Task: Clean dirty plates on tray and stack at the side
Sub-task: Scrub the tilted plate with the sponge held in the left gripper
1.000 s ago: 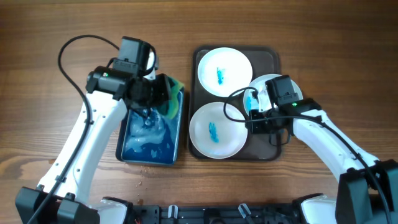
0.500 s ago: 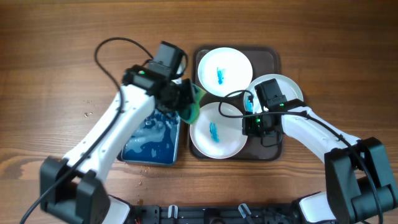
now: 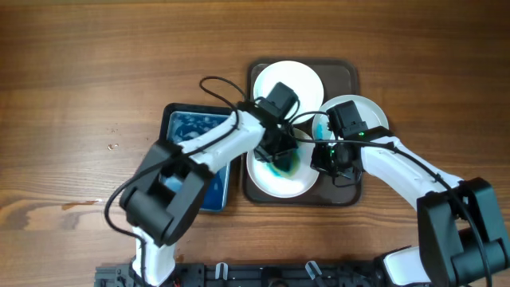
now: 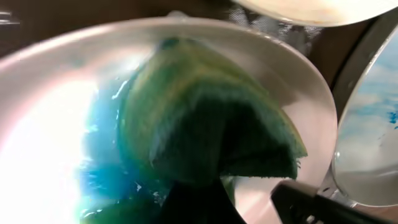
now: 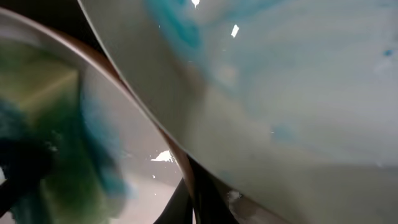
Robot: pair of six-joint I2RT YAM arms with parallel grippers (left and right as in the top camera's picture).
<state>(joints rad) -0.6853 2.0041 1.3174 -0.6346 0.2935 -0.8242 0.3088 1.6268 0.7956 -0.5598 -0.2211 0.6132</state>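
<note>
Where the left arm crosses over to the tray (image 3: pixel 351 70), left gripper (image 3: pixel 280 153): fingers clamped on the green sponge (image 4: pixel 205 134), tips pointed down over the near plate (image 3: pixel 271 185).
sponge: folded in that grip and pressed onto the plate's inside directly under the left gripper; blue liquid is pooled around it.
near plate: white, lying in the tray right beneath the left gripper, with its rim reaching across to the right gripper (image 3: pixel 325 156).
right gripper: at the near plate's rim, just beside the left gripper and the sponge; its fingers are pinched on the rim.
right-hand plate (image 3: pixel 368 112): just behind the right gripper, smeared with blue and seeming to hang partly over the tray's edge; in the right wrist view it looms over the near plate's rim.
far plate (image 3: pixel 301 80): beyond the left gripper at the tray's far end, partly covered by the left arm.
tray: brown, under both grippers.
basin (image 3: pixel 185 127): holds blue water; it sits back along the left arm, well away from the left gripper, beside the tray.
table (image 3: pixel 80 64): wood, under everything.
</note>
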